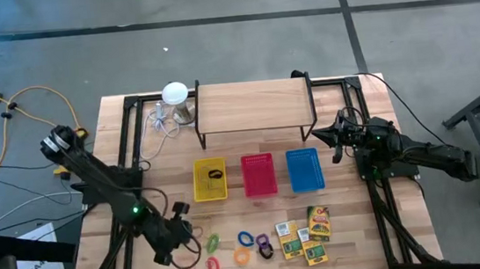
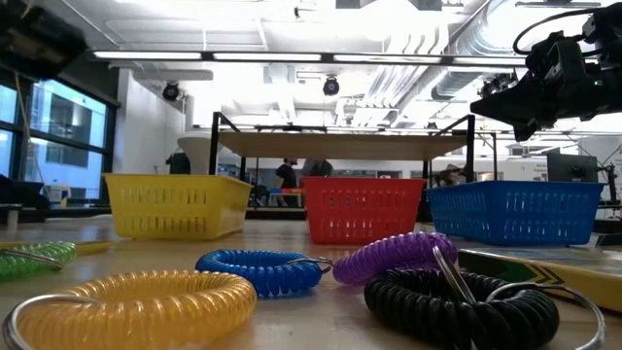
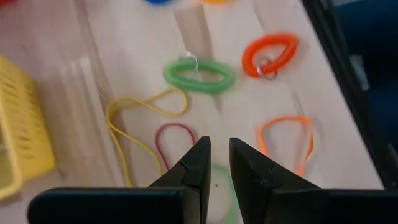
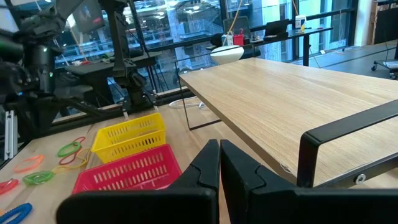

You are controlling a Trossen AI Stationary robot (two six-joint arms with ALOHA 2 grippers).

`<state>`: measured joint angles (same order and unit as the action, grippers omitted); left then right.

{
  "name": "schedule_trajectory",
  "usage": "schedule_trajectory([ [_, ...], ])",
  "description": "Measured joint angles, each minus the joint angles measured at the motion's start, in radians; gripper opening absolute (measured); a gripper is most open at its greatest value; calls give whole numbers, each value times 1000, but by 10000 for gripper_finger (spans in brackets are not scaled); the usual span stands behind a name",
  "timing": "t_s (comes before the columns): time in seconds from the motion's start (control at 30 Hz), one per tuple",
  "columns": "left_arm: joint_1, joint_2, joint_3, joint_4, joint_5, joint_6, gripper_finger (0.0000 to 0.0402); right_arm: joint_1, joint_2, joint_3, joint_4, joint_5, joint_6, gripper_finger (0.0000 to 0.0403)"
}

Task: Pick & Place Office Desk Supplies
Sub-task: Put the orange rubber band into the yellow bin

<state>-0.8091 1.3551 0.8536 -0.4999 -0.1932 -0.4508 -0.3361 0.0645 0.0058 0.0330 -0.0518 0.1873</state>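
Left gripper jaws slightly parted, empty, above rubber bands.

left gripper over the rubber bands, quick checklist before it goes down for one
1. Left gripper above the thin rubber bands on the wooden table: ok.
2. Nothing between its fingers: ok; narrow gap only.
3. Gap wide enough for a pick: not ok.
4. Target lined up: cannot tell; thin red rubber band and thin green rubber band both lie under the tips.
5. Yellow plastic mesh basket reachable: ok.
6. Right gripper shut, parked by the wooden shelf, clear of the work: ok.
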Motion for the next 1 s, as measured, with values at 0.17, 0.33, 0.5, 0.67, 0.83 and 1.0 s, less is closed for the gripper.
schedule_trajectory([
  [0.17,-51,94,0,68,0,-48,54,0,0,0,0,0,0,2],
  [0.33,-84,171,0,140,0,-123,54,0,0,0,0,0,0,2],
  [0.5,-106,208,0,158,0,-216,54,0,0,0,0,0,0,2],
  [0.67,-115,234,1,158,0,-254,54,0,0,0,0,0,0,2],
  [0.83,-119,245,1,161,0,-267,54,0,0,0,0,0,0,2],
  [1.0,-120,248,1,161,0,-277,54,0,0,0,0,0,0,2],
])
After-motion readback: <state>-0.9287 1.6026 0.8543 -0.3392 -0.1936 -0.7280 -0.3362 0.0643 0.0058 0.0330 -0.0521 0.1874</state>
